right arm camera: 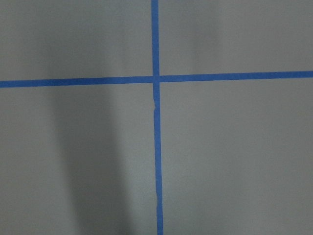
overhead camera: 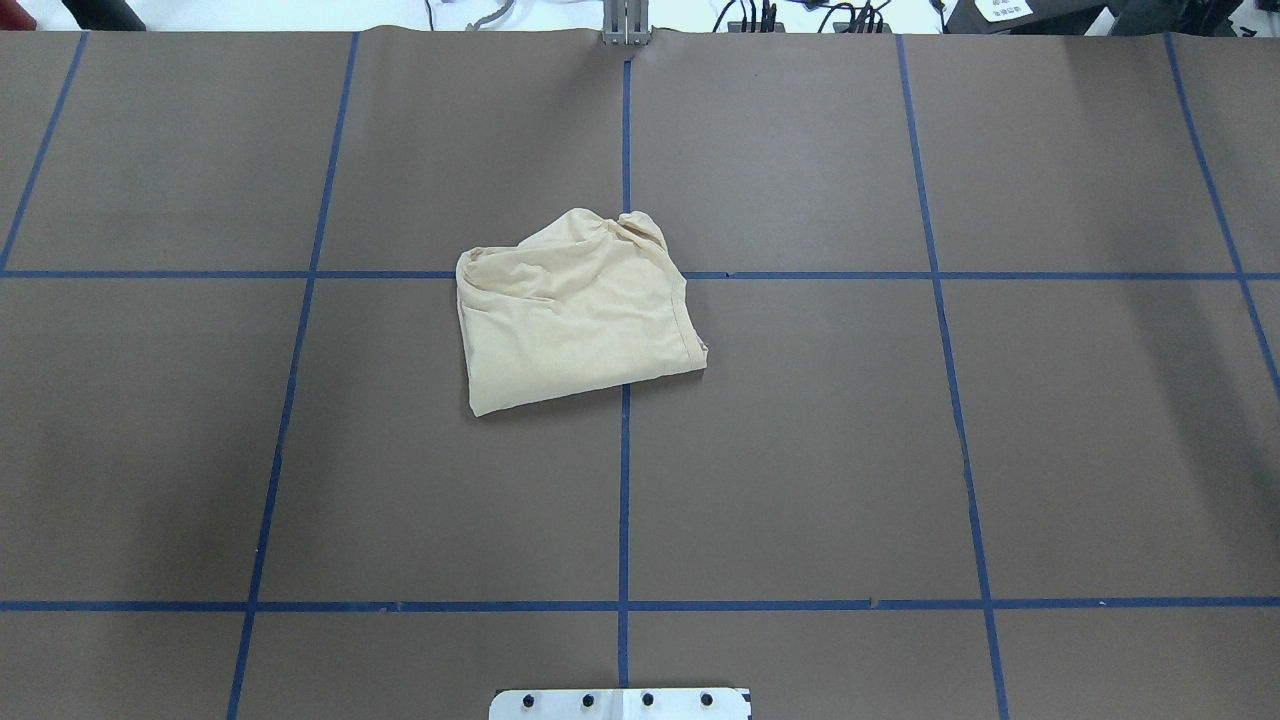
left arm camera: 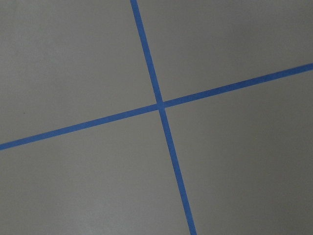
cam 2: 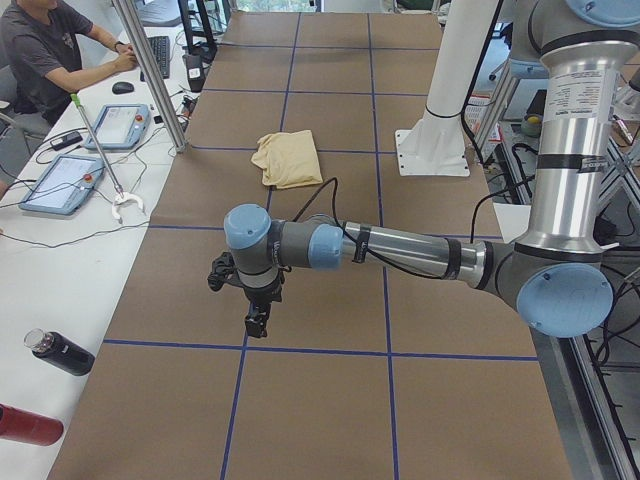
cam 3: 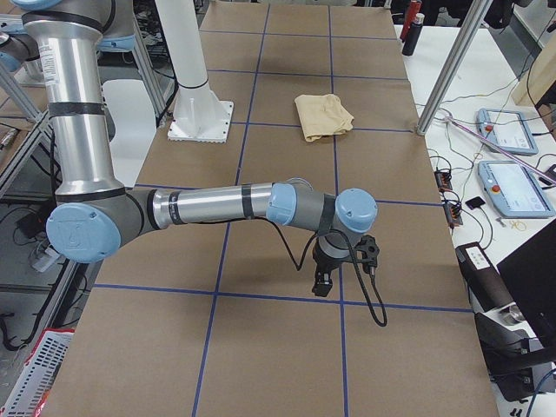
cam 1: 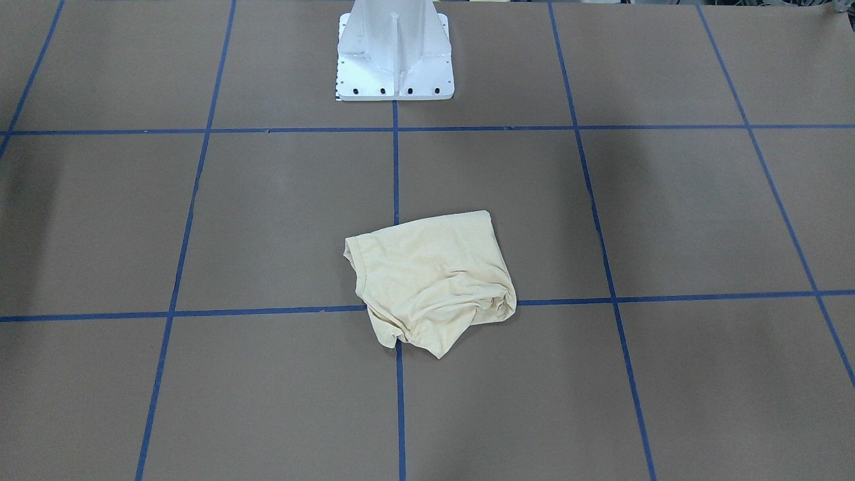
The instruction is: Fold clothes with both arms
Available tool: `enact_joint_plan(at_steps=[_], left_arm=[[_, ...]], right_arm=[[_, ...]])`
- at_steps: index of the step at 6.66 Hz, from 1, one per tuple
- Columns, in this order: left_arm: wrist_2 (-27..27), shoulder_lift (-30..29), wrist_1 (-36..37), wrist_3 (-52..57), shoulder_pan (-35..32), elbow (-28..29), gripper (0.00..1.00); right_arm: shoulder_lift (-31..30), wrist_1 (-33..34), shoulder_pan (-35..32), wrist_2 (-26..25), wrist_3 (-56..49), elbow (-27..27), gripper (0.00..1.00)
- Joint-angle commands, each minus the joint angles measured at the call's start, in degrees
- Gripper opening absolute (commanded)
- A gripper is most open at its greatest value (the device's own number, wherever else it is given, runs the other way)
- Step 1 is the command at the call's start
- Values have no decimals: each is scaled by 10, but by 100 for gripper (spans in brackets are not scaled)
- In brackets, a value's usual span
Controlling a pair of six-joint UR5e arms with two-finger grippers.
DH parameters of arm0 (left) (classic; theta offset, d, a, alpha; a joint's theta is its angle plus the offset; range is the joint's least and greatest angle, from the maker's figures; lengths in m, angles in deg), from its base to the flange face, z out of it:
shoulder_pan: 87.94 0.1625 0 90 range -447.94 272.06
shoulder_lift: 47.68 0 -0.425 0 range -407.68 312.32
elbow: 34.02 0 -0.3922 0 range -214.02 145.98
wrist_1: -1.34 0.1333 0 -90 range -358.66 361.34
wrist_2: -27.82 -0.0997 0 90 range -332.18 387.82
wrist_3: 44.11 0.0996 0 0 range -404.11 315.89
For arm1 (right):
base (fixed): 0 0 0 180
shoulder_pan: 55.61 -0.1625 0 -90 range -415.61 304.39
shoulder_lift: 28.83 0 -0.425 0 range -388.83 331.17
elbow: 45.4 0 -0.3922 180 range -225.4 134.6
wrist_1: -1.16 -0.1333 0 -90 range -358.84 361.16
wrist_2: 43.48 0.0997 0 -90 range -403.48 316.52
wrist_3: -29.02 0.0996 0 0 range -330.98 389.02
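We guess the shirt (overhead camera: 575,310) is soft and light, best pinched at its corners; we cannot tell if the left tool (cam 2: 257,328) or right tool (cam 3: 323,283) is wide.

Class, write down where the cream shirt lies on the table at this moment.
In the overhead view the shirt lies bunched near mid-table, over a crossing of blue tape lines, mostly on the robot's left of the centre line.

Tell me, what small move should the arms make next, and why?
Probably bring the left gripper and the right gripper inward toward the cream T-shirt: it lies bunched and wrinkled near the middle of the table, untouched, while both hang far from it, toward the ends.
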Motion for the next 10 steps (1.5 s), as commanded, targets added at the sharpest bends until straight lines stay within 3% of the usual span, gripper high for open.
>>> enact_joint_plan(at_steps=[1,6,10], left_arm=[[1,13,-4,2,0,2,100],[0,46,-24,13,-3,1,100],[0,45,-23,13,-3,2,100]], right_arm=[[-11,-4,6,-10,22,-1,100],[-66,-145,6,-14,22,-16,100],[-55,-152,7,-8,84,22,100]])
